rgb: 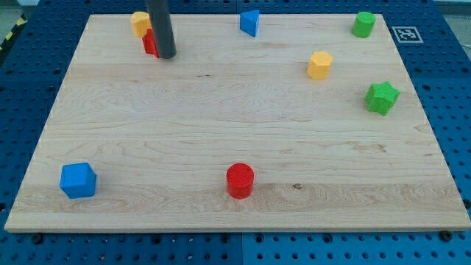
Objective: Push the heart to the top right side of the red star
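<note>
My tip [167,55] touches the red block [149,43], mostly hidden. The yellow block [140,22] sits at its upper left; repositioning remains. No gripper is fitted.

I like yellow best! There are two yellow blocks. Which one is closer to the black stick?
The yellow block at the view's top left, next to my tip. The other yellow block sits far off toward the view's right.

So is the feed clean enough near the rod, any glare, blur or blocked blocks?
Camera view: even light, soft shadows, no glare on the board. Sharp throughout. The rod hides most of the red block, so its shape is unclear; my tip sits at its right edge. The yellow block behind is partly cut off too.
</note>
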`<state>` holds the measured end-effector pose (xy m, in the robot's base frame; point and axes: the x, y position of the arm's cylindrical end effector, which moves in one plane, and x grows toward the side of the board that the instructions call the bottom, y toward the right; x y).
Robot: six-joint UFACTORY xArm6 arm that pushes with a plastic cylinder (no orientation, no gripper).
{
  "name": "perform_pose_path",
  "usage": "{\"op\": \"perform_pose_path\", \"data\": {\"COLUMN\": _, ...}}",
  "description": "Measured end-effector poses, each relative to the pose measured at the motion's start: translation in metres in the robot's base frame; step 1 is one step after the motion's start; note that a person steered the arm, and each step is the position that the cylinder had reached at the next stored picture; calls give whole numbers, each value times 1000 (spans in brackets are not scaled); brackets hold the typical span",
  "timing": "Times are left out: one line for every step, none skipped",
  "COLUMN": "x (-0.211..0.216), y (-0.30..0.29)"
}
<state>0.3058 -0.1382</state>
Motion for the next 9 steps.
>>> {"op": "perform_pose_path", "data": {"x": 0, "y": -23}}
{"op": "perform_pose_path", "data": {"x": 0, "y": -39}}
{"op": "perform_pose_path", "data": {"x": -10, "y": -74}}
{"op": "perform_pose_path", "data": {"x": -48, "y": -92}}
{"op": "perform_pose_path", "data": {"x": -72, "y": -91}}
{"op": "perform_pose_path", "data": {"x": -72, "y": -91}}
{"op": "perform_pose_path", "data": {"x": -72, "y": -82}}
{"op": "perform_pose_path", "data": {"x": -72, "y": -61}}
{"op": "perform_pose_path", "data": {"x": -72, "y": -37}}
